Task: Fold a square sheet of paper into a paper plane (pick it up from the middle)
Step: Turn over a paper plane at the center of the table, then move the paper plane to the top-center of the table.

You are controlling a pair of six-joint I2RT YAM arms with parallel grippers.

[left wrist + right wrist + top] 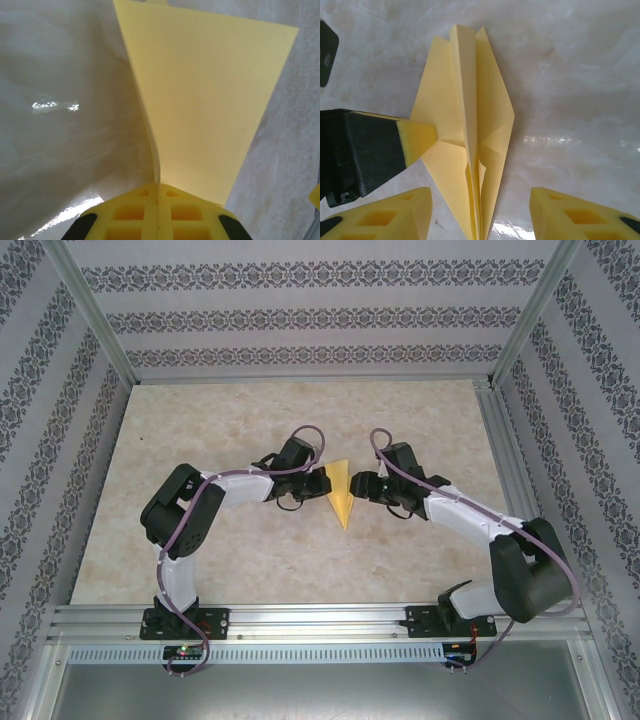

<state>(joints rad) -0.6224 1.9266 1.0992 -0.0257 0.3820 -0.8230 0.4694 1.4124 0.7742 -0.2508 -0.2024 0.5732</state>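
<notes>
A: Paper plane (pixel 340 495), form?
B: Plain yellow, narrow pointed dart. Folded layers meet along a raised centre crease (pixel 471 125).
A: Pose, location?
B: It lies mid-table (pixel 200 440), nose toward the near edge, wide tail away. The wing on the left arm's side is pinched in the left gripper (pixel 157 192).

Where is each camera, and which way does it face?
Top external: above and behind the bases, looking down on both arms, beige marbled table, yellow folded paper plane.
Left wrist: behind the left gripper, shut on the plane, facing along its wing.
Right wrist: behind the open right gripper, looking down at the plane.
Shared: both wrist views show the left gripper pinching the plane.
</notes>
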